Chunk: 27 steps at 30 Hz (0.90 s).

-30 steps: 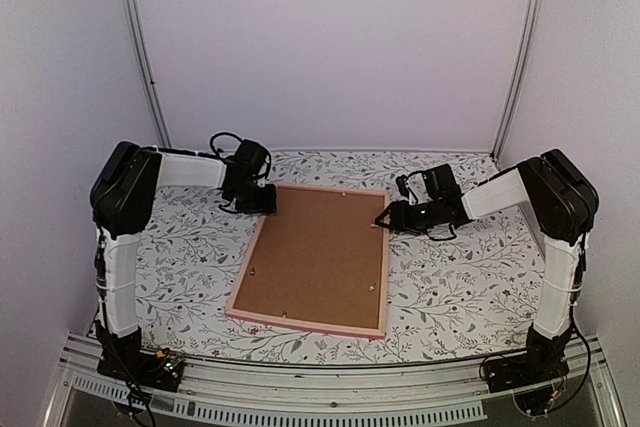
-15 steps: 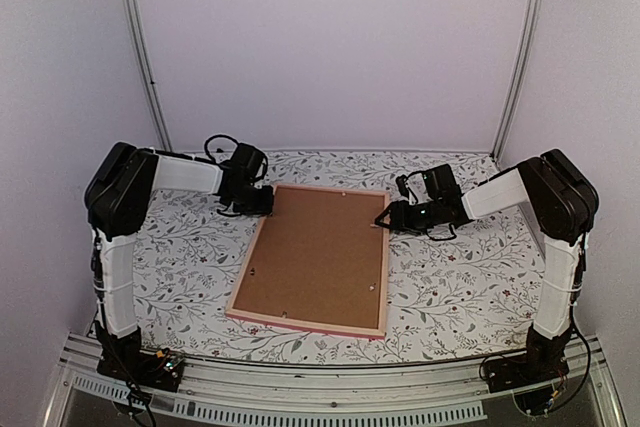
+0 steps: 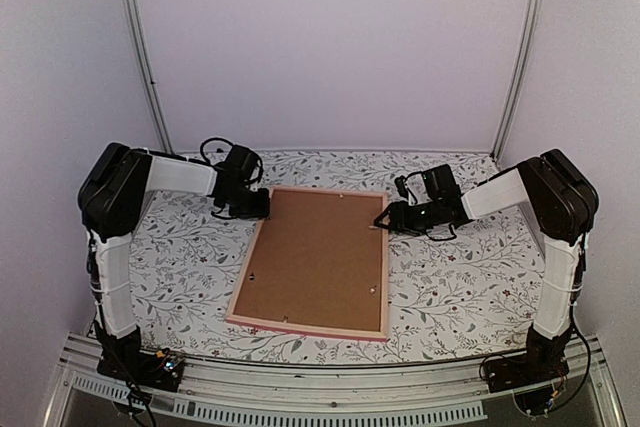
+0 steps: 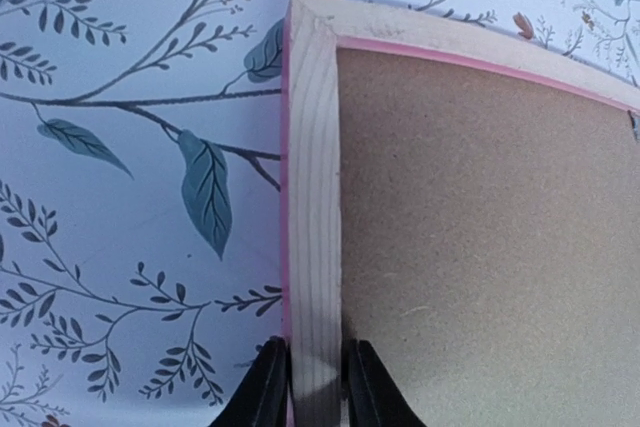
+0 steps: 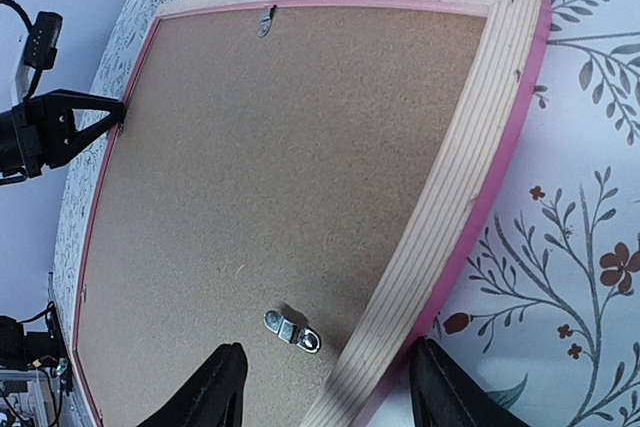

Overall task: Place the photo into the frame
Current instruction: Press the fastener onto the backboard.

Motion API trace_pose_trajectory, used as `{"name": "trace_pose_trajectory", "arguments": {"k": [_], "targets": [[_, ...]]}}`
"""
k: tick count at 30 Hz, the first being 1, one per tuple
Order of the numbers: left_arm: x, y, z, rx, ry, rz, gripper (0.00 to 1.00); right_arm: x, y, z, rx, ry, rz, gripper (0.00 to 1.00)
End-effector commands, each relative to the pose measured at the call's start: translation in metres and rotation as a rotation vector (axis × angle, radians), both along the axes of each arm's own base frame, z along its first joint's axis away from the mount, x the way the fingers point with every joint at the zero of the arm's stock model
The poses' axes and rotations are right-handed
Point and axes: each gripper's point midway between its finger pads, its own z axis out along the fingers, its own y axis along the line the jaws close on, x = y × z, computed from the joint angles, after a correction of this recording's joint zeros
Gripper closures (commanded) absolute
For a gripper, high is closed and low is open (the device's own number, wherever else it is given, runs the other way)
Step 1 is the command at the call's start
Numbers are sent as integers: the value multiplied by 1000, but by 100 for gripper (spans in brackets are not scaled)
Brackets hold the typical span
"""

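Near the front of the flowered table (image 3: 450, 287), the pink frame (image 3: 305, 326) lies face down with the brown backing board (image 3: 318, 257) filling it. That makes the loading look done or close to it, though the photo is nowhere in sight, and I cannot tell whether it sits under the board. Farther back, the left gripper (image 4: 315, 347) pinches the frame's left rail by the far corner, while the right gripper (image 5: 330, 377) straddles the right rail, jaws apart, gripping nothing.
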Motion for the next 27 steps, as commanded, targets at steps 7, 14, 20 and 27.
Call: {"name": "trace_pose_trajectory", "arguments": {"k": [7, 14, 20, 27], "targets": [[-37, -2, -7, -27, 158, -87, 73, -49, -10, -59, -107, 243, 27, 41], [-34, 0, 0, -37, 148, -87, 72, -49, -10, -58, -107, 241, 28, 41], [-28, 5, 10, -40, 121, -67, 64, -49, -10, -58, -109, 242, 27, 41], [-21, 4, 27, -102, 64, -59, 49, -45, -11, -49, -112, 232, 22, 39]]}}
